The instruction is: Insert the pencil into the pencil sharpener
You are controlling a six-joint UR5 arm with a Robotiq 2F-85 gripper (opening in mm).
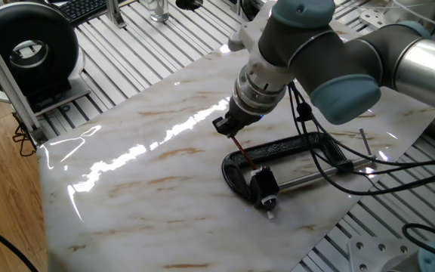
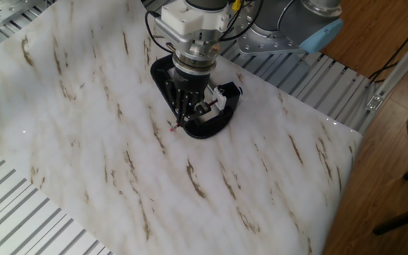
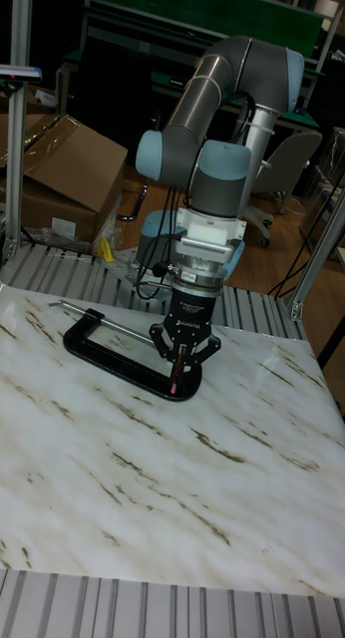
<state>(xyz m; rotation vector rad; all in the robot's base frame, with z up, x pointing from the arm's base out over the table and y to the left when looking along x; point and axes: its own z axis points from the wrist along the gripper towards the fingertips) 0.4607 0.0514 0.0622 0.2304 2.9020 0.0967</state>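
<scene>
My gripper (image 1: 231, 130) is shut on the upper end of the dark-red pencil (image 1: 244, 153), which slants down toward the pencil sharpener (image 1: 263, 183). The sharpener is a small black block held at the mouth of a black C-clamp (image 1: 300, 143) lying on the marble board. The pencil's lower end is in the sharpener. From the other fixed view the gripper (image 2: 190, 113) hangs over the clamp (image 2: 211, 127), with the pencil's upper end poking out left. In the tall view the pencil (image 3: 174, 382) hangs below the gripper (image 3: 179, 361).
The clamp's silver screw rod (image 1: 316, 175) runs right toward cables (image 1: 406, 162) lying over the board's edge. A round black device (image 1: 29, 49) stands off the board at far left. A cardboard box (image 3: 53, 169) sits behind the table.
</scene>
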